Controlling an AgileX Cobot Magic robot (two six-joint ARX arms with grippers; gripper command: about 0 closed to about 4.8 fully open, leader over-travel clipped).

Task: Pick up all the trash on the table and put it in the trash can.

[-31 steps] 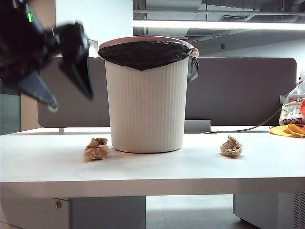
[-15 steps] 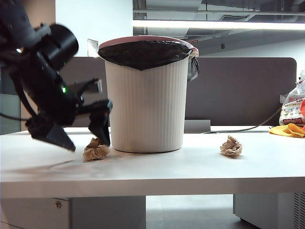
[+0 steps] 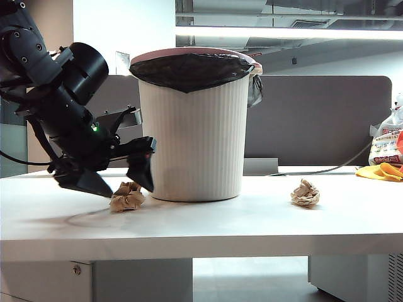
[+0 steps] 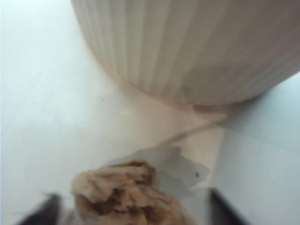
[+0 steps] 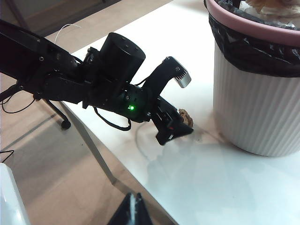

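1. The left gripper is low at the left of the exterior view, just above the white table. Its two black fingers stand apart, one on each side of a crumpled ball of brown paper.
2. This paper ball lies on the table just beside the foot of the trash can, at lower left of the can. I cannot tell if the fingers touch the ball; it rests on the table.
3. In the left wrist view the same ball fills the lower middle, with a dark finger at each lower corner and the ribbed wall of the can across the top.
4. A second paper ball lies on the table to the right of the can, well apart from it.
5. The can stands upright in the middle of the table, with a black bag liner over its pinkish rim.
6. The right gripper shows only at the bottom edge of the right wrist view, high above the table's near edge. Its finger tips look pressed together, with nothing between them.
7. At the far right edge of the exterior view there is a white printed bag and a yellow-orange cloth.
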